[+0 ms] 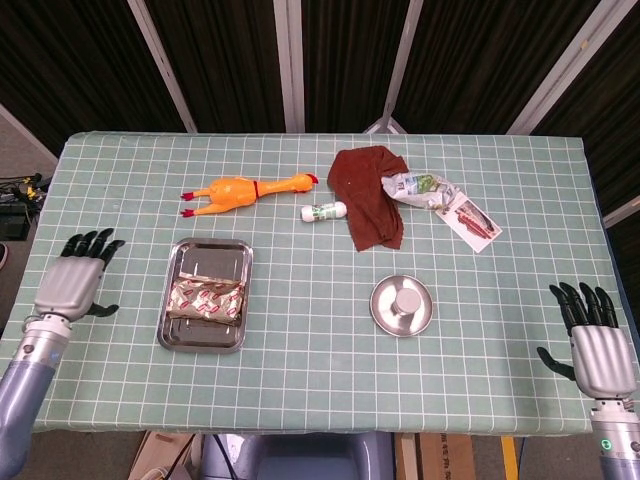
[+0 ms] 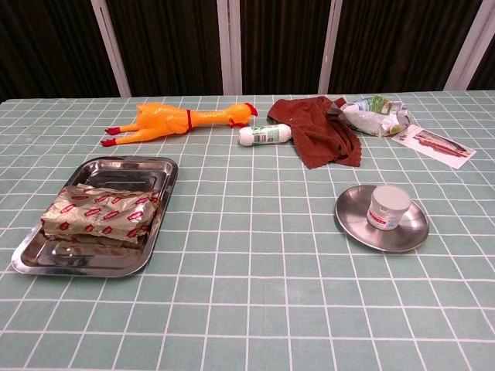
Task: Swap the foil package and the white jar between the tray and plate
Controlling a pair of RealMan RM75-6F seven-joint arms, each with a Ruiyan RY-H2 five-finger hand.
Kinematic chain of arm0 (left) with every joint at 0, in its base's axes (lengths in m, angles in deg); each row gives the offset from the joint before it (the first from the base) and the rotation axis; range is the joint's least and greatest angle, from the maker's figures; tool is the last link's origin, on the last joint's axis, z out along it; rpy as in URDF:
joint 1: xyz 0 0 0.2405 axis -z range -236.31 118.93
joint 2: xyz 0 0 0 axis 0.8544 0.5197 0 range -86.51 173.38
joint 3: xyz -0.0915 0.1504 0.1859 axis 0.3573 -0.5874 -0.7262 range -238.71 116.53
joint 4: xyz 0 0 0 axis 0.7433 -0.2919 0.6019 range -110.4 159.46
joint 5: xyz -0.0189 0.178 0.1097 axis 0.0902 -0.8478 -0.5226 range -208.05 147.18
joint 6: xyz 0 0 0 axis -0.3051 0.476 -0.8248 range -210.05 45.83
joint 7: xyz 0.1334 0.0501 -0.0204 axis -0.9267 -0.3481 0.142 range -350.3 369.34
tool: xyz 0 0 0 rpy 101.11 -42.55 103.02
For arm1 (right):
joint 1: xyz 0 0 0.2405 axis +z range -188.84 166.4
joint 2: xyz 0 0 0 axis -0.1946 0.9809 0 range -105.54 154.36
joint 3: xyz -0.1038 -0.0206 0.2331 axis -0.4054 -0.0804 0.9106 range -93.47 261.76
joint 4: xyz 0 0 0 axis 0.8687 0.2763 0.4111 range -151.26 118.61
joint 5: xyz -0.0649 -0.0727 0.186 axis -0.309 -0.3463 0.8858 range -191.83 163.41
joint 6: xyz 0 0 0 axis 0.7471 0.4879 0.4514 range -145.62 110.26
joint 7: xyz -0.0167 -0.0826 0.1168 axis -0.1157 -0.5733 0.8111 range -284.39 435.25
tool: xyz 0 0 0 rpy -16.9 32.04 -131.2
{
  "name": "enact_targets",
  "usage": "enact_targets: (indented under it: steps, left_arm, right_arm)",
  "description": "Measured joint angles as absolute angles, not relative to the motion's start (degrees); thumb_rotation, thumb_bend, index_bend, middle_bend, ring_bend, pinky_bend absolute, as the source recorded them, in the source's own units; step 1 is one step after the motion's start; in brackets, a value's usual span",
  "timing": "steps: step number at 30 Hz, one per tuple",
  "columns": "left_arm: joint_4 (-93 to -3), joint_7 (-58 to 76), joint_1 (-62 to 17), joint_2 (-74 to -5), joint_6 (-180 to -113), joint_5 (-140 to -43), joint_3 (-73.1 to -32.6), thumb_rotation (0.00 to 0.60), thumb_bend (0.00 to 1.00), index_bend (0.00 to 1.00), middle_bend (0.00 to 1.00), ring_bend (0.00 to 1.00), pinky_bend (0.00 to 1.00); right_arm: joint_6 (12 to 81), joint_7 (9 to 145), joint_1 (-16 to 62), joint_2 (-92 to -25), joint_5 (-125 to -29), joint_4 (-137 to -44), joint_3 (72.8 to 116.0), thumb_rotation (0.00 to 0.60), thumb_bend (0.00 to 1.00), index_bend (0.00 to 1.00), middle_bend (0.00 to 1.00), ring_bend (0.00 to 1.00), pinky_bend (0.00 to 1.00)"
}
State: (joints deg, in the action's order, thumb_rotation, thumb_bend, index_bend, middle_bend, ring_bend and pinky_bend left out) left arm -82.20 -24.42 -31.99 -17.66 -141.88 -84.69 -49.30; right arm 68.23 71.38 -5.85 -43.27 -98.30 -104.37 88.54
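A foil package with red labels lies in the steel tray at the left. A white jar stands upright on the round steel plate at the right. My left hand hovers over the table's left edge, left of the tray, fingers spread and empty. My right hand is at the table's right front corner, well right of the plate, fingers spread and empty. The chest view shows neither hand.
A yellow rubber chicken lies behind the tray. A small white bottle, a brown cloth, a crumpled wrapper and a leaflet sit behind the plate.
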Motion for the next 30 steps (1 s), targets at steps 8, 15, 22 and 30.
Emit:
enact_targets:
  steps: [8, 15, 22, 30]
  left_arm:
    - [-77.99, -28.79, -27.11, -25.47, -139.57, -80.01, -51.36, 0.6, 0.0, 0.14, 0.0, 0.0, 0.04]
    - [-71.88, -28.76, -25.18, -31.76, -139.27, -80.62, -53.13, 0.6, 0.0, 0.14, 0.02, 0.0, 0.05]
    - [-65.36, -26.79, -23.46, -38.12, -138.6, -82.46, -54.26, 0.6, 0.0, 0.14, 0.04, 0.0, 0.05]
    - [-62.54, -26.8, -21.36, -42.29, -138.3, -83.53, -54.8, 0.6, 0.0, 0.17, 0.1, 0.02, 0.11]
  right_arm:
    - [68.43, 71.12, -6.02, -43.6, -98.28, -104.11, 88.78, 0.6, 0.2, 0.12, 0.13, 0.0, 0.0]
    - [67.77, 70.87, -5.76, -44.07, -98.27, -103.45, 88.79, 0.6, 0.2, 0.12, 0.13, 0.0, 0.0]
    - [68.05, 71.17, -5.88, -44.01, -98.26, -103.39, 89.04, 0.6, 0.2, 0.12, 0.13, 0.0, 0.0]
    - [68.17, 71.15, -6.0, -43.97, -97.91, -103.38, 89.39, 0.6, 0.2, 0.12, 0.13, 0.0, 0.0]
